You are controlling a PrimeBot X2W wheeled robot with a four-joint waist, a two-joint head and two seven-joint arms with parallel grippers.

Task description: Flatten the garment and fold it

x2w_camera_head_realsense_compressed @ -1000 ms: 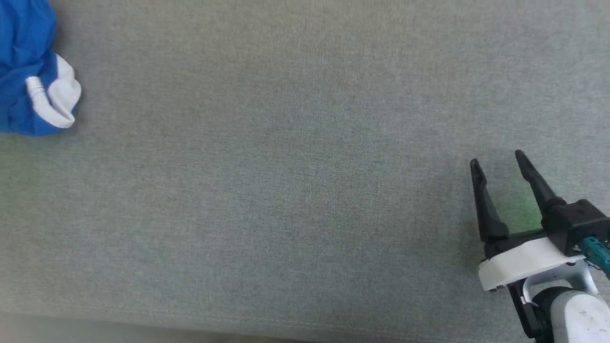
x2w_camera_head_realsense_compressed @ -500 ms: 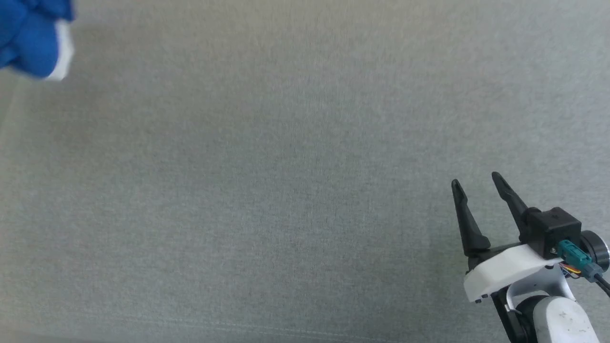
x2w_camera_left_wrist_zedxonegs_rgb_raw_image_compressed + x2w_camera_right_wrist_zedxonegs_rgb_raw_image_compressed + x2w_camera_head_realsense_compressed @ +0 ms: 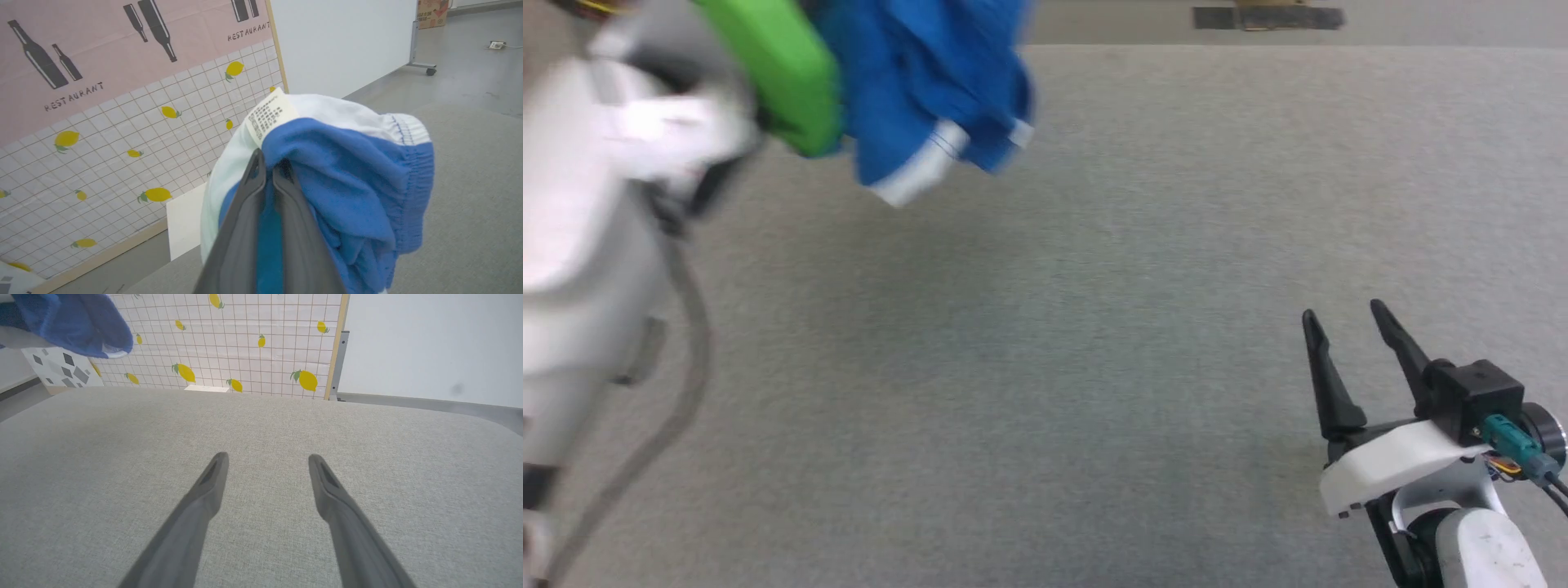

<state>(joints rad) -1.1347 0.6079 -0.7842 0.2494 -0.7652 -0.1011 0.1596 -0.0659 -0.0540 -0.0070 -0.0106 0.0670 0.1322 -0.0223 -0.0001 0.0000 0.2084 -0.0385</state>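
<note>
- Lifted since before, garment (image 3: 915, 82) hangs bunched from the left claw (image 3: 270, 163), clamped on it.
- Empty right claw (image 3: 1342, 312), fingers apart: pinch a free hem, spread over worktop (image 3: 1054, 367).

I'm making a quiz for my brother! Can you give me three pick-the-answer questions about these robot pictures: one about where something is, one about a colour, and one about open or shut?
1. Where are the shorts?
A) flat on the surface
B) held up by the left claw
C) in the right claw

2. What colour are they mostly?
A) red
B) blue
C) yellow

3. How is the right claw?
A) open
B) shut on the shorts
C) shut, empty

Answers:
1 B: the left wrist view shows that claw pinched on the cloth, off the surface.
2 B: the cloth is blue with white trim.
3 A: there is a wide gap between its fingers, with nothing in it.
</note>
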